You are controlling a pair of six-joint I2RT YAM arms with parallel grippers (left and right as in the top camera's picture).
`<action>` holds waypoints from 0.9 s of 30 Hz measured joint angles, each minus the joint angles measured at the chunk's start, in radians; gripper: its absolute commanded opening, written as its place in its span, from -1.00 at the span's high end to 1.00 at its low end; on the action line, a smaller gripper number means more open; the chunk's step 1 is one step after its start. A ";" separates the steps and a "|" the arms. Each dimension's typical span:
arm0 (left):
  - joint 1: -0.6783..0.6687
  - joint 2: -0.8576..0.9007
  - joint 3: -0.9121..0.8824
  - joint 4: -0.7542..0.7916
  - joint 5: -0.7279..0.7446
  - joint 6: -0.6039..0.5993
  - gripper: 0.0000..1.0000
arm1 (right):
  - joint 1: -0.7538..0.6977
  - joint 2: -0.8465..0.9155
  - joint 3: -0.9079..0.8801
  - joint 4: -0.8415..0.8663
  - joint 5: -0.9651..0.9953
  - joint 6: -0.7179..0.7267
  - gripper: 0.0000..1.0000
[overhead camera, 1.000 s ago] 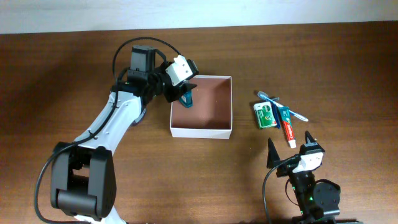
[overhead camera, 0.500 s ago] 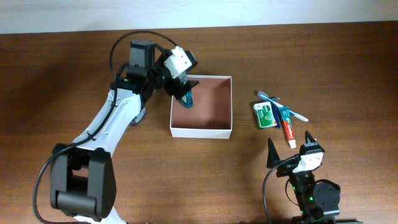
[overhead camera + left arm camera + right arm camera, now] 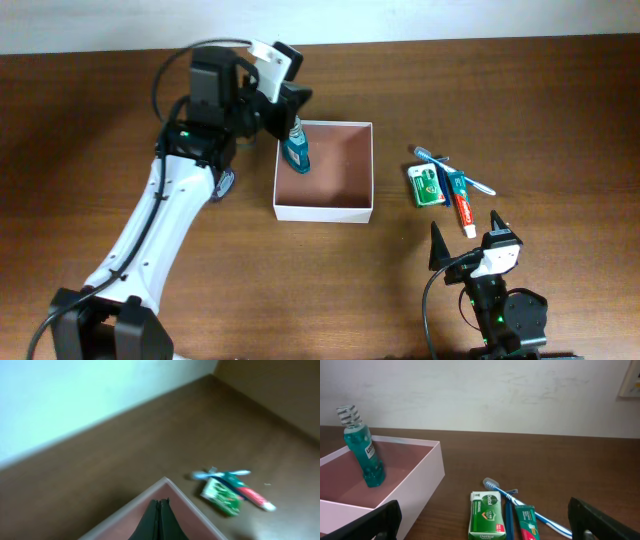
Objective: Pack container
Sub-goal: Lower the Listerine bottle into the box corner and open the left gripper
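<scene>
The container is a square white-walled box with a pinkish-brown floor, mid-table. A teal mouthwash bottle stands in its far-left corner, leaning slightly; it also shows in the right wrist view, inside the container. My left gripper hangs just beyond that corner, above the bottle, shut and empty. In its wrist view the fingers meet over the container's rim. My right gripper is open near the front edge, nothing between its fingers.
Right of the box lie a green soap packet, a red-and-white toothpaste tube, a blue-white toothbrush and a blue razor. The toothpaste tube lies closest to my right gripper.
My left gripper let go of the teal bottle, rose straight up, and shut. The bottle now stands free in the box. The right arm stayed still.
</scene>
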 measured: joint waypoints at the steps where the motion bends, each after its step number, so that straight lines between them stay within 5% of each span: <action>1: -0.018 0.000 0.000 -0.019 -0.002 -0.029 0.98 | 0.000 0.000 0.000 0.000 0.000 0.000 -0.97; 6: -0.172 0.000 0.000 -0.100 -0.142 -0.113 0.98 | 0.000 0.000 0.000 0.000 0.000 0.000 -0.98; 12: -0.447 0.010 0.000 -0.166 -0.702 -0.284 0.98 | 0.000 0.000 0.000 0.000 0.000 0.000 -0.97; 16: -0.512 0.069 0.000 -0.163 -0.929 -0.354 0.98 | 0.000 0.000 0.000 0.000 0.000 0.000 -0.97; 27: -0.474 0.251 0.000 -0.155 -1.078 -0.383 0.99 | 0.000 0.000 0.000 0.000 0.000 0.000 -0.97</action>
